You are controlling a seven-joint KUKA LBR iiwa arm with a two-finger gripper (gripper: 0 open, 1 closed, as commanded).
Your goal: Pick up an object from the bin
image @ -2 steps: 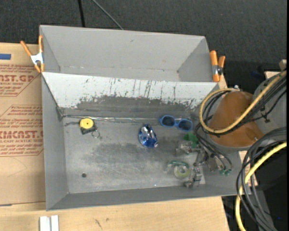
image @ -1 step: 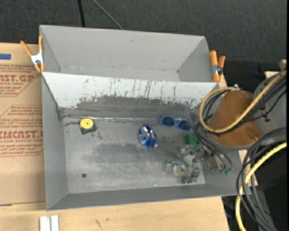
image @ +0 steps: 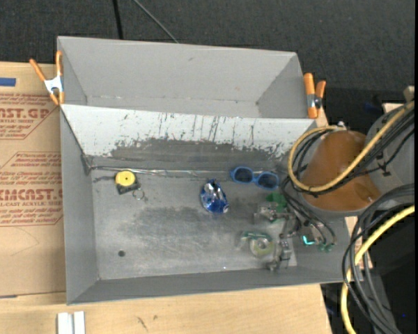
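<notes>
My gripper (image: 282,245) is low in the bin's front right corner, just above the floor. A small pale greenish, see-through thing (image: 255,241) lies right against its left side; whether it is gripped I cannot make out. A small green thing (image: 274,201) sits just behind the gripper. Blue sunglasses (image: 255,178) lie further back near the rear wall. A crumpled blue and white thing (image: 214,198) rests in the middle of the floor, to the gripper's left.
A yellow round tape measure (image: 125,179) with a small ring beside it lies at the back left. The arm with its orange cover and looped cables reaches over the bin's right rim.
</notes>
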